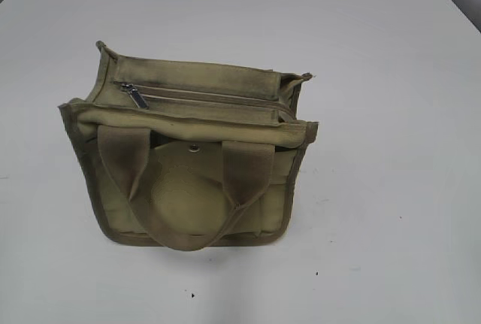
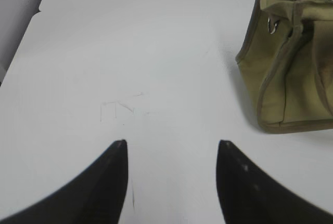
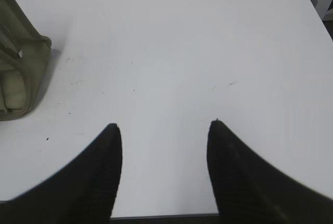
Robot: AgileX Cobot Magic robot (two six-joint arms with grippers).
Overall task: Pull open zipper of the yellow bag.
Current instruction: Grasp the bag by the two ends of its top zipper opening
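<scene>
Wrist views crop the yellow bag (image 2: 286,73) at frame edges; left gripper (image 2: 171,146) and right gripper (image 3: 162,128) gape, empty.

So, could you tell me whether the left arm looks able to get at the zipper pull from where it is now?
Probably yes. The pull tab lies exposed on top of the yellow bag, at its left end, nearest that arm. The left gripper is open over bare table beside the bag, with nothing between them.
</scene>
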